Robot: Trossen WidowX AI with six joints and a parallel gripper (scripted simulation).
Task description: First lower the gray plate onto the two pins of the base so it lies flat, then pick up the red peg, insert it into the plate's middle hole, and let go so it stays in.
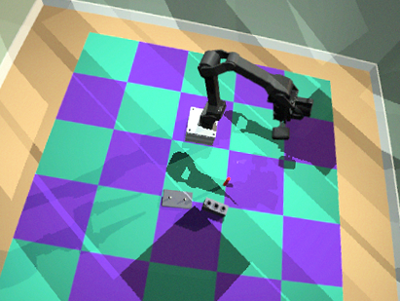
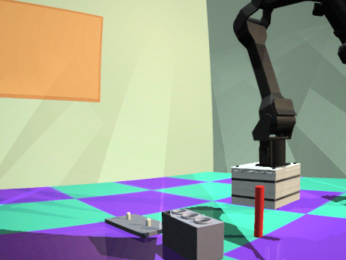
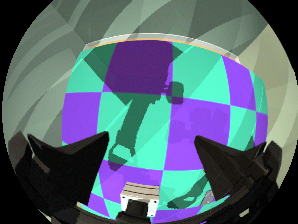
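Note:
The gray plate (image 1: 212, 210) (image 2: 210, 238), a thick block with three holes facing up, rests on the checkered floor beside the base. The flat gray base (image 1: 177, 203) (image 2: 138, 224) has two upright pins, both bare. The red peg (image 1: 227, 181) (image 2: 259, 210) stands upright on the floor, apart from the plate. My gripper (image 1: 292, 120) (image 3: 153, 139) is wide open and empty, raised well away from all three, on the far right side in the top view. In the exterior view its fingers are out of frame or cut off by the right edge.
The arm's white mounting block (image 1: 200, 138) (image 2: 253, 188) (image 3: 141, 191) stands behind the parts. The arm (image 1: 213, 87) (image 2: 263, 60) rises from it and reaches over to the right. Shadows fall across the floor around the parts.

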